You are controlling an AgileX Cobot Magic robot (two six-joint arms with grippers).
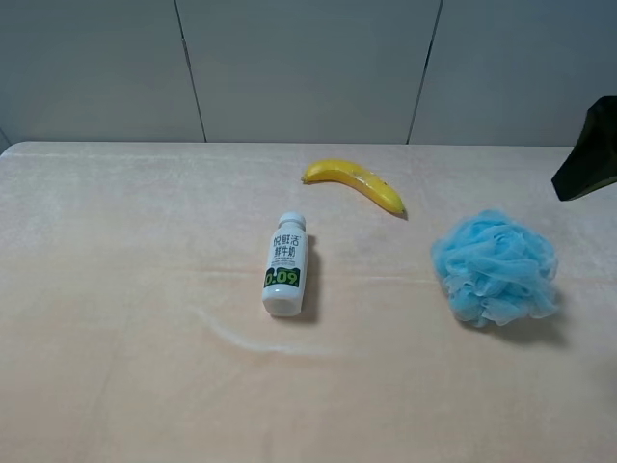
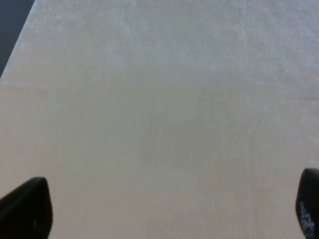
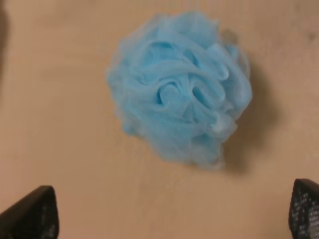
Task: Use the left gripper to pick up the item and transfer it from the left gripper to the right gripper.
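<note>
A pale peach cloth-covered table (image 1: 116,289) stands against a grey panelled wall (image 1: 308,68).

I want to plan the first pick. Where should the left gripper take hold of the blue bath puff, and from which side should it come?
Probably from above, closing across the middle of the bath puff. It is a soft, round ball of mesh lying free on the table, clear of the banana, with no handle or loop visible, so open jaws can squeeze its bulk.
</note>
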